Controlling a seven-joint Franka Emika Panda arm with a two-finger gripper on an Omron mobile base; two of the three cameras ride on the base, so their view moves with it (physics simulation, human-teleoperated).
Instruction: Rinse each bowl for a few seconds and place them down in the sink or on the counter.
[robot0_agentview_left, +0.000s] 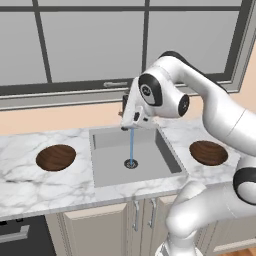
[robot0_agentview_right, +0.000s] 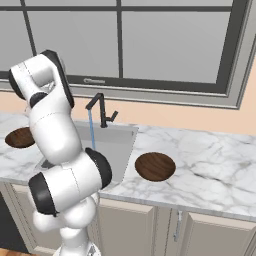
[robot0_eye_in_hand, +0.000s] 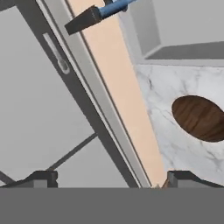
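Two dark-brown wooden bowls rest on the white marble counter (robot0_agentview_left: 30, 185). One bowl (robot0_agentview_left: 56, 157) lies left of the grey sink (robot0_agentview_left: 107, 172), the other bowl (robot0_agentview_left: 208, 152) right of it. From the black faucet (robot0_agentview_right: 100, 107) a thin blue stream (robot0_agentview_left: 132, 145) falls onto the drain (robot0_agentview_left: 131, 163). My hand (robot0_agentview_left: 136, 112) hovers above the back of the basin, covering most of the faucet in the left base view. In the hand view my gripper (robot0_eye_in_hand: 111, 178) is open and holds nothing. That view also shows the left bowl (robot0_eye_in_hand: 199, 118), the faucet spout (robot0_eye_in_hand: 85, 19) and a sink corner (robot0_eye_in_hand: 175, 26).
A large window (robot0_agentview_left: 125, 40) with a grey frame runs along the wall behind the counter. Beige cabinets (robot0_agentview_left: 95, 230) sit below it. A dark appliance (robot0_agentview_left: 15, 235) stands at the lower left. Bare marble (robot0_agentview_right: 215, 165) stretches right of the right bowl (robot0_agentview_right: 155, 166).
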